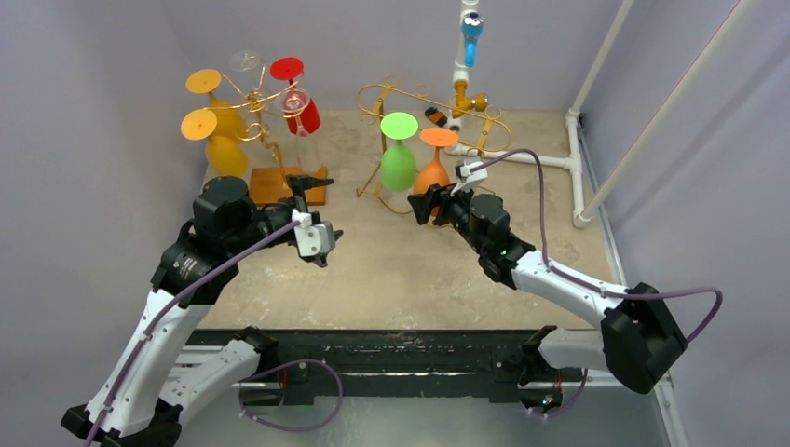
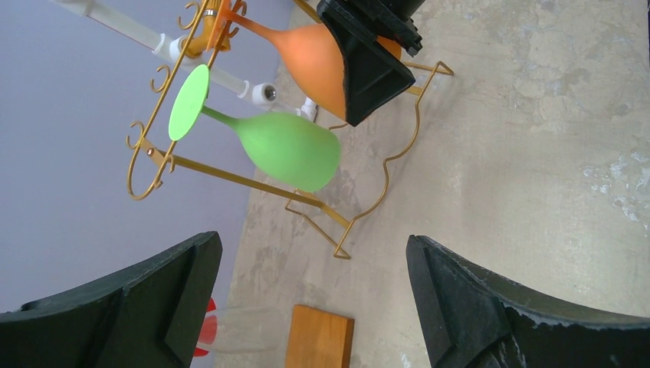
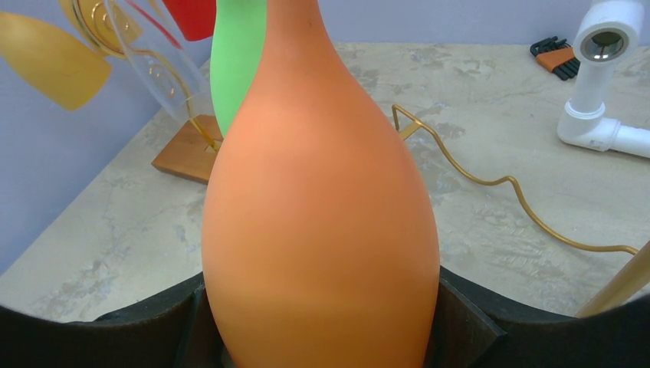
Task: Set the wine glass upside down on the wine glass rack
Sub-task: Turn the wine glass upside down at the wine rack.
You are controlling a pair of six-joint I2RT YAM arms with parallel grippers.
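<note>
- orange wine glass (image 3: 322,215): hangs upside down, foot up at the rail, bowl down, toward the middle of the table's far edge. this is the pose the task asks for.
- right gripper (image 1: 427,200): its pads are opening on the two sides of the bowl. the low grip on the bowl likely left the foot and stem free to slide along the rails.
- gold wire rack (image 2: 230,175): stands at the far edge, about mid-table. a green wine glass (image 1: 398,166) hangs inverted on it, just beside the orange one.
- left gripper (image 1: 324,247): fingers wide apart and holding nothing, over the left-centre of the table. it is probably parked clear of the working arm.
- second rack, wooden base (image 1: 279,184): in the far left corner, carrying yellow, red and clear glasses.
- white pipe (image 1: 522,158): lies toward the far right corner.
- view notes: the top camera alone shows the orange foot level with the rail. the right wrist camera shows the pads around the bowl. the left wrist camera gives a side view of both hanging glasses. no view settles whether the foot is fully seated.
</note>
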